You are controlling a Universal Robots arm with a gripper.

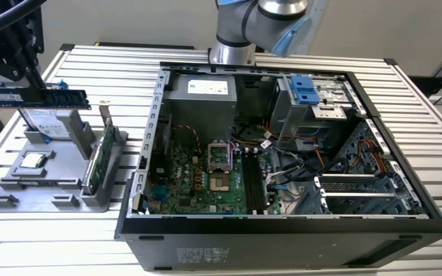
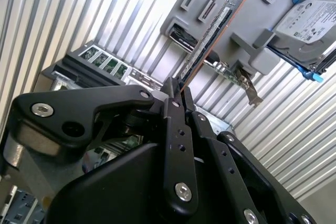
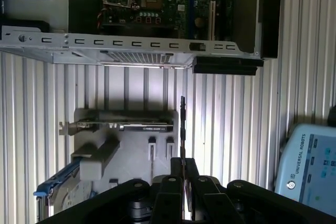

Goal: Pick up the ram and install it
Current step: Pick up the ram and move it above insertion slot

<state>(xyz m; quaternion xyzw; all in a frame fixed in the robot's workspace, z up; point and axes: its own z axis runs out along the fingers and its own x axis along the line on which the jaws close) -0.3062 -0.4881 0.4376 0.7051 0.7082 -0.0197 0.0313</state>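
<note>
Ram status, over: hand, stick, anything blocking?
Hand shut on the ram. Ram held over the gray holder, outside the open case, not installed. Nothing touching it but the hand.

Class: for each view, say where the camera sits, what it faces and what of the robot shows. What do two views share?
Exterior view: off the arm, looking down into the open case; the arm stands behind it, the gripper holds the ram over the fixture at the exterior view's left.
First wrist view: on the wrist, facing fixture and case past the fingers.
Second wrist view: on the wrist, looking along the ram at the fixture.
Shared: both wrist views show the ram edge-on in the gripper.
</note>
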